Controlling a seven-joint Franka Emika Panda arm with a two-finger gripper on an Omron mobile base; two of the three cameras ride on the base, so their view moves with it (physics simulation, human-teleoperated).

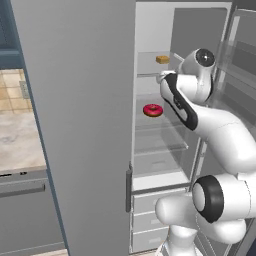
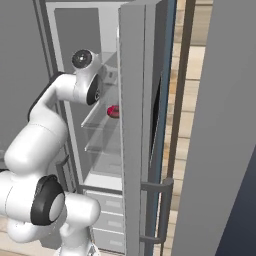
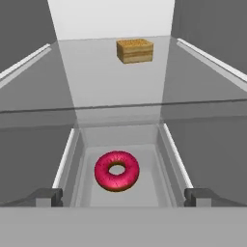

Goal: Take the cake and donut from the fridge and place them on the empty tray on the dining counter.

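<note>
Gripper (image 3: pixel 123 197) jaws stand fully spread with nothing between them, the two dark fingertips (image 3: pixel 48 197) showing wide apart in the hand view and framing the donut (image 3: pixel 116 171) without touching it. That red-pink donut lies flat on a glass shelf inside the open fridge (image 1: pixel 75 125), and the cake (image 3: pixel 135 50), a tan cube, sits on the shelf above, farther toward the back wall. Outward, the white arm (image 1: pixel 220 130) reaches in between the fridge's open doors, with pale drawers (image 1: pixel 145 220) below the shelves.

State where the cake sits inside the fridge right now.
The cake sits on an upper glass shelf near the fridge's back wall, one shelf above the donut.
</note>
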